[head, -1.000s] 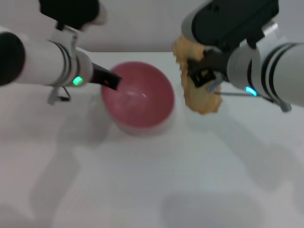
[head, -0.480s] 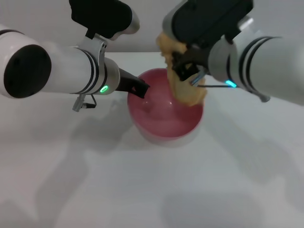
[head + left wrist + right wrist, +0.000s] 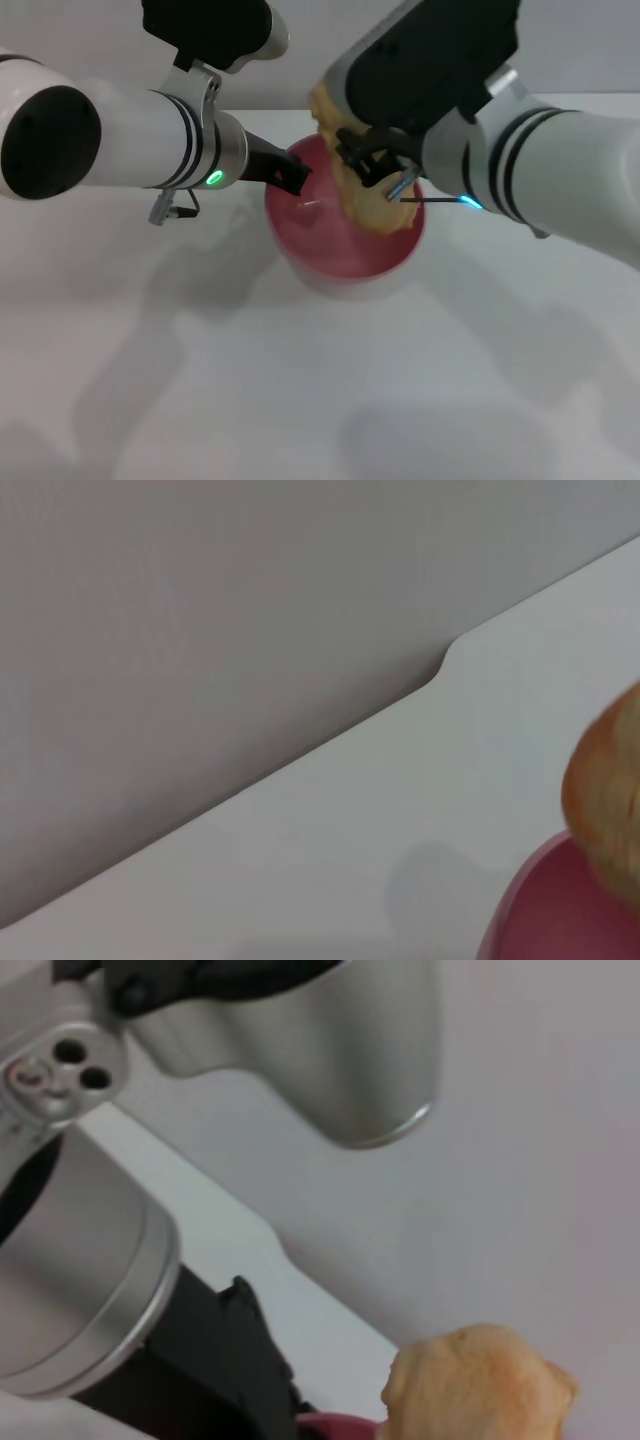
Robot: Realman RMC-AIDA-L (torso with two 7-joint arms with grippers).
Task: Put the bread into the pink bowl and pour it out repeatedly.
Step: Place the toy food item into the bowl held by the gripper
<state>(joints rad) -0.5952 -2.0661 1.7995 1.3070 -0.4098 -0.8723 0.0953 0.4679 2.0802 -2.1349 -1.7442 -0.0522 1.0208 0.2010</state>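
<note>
Knobbly tan bread [image 3: 352,172] over glossy round pink bowl [image 3: 340,262]

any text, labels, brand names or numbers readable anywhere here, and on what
None can be read in any view.
The pink bowl, the bread and the white table are plain and unmarked.
The left gripper at the bowl's rim and the right gripper holding the bread carry no legible print; the arms show only a green light and a blue light, not characters.

Head camera looks down; both close wrist cameras share the pink bowl [image 3: 345,240]
</note>
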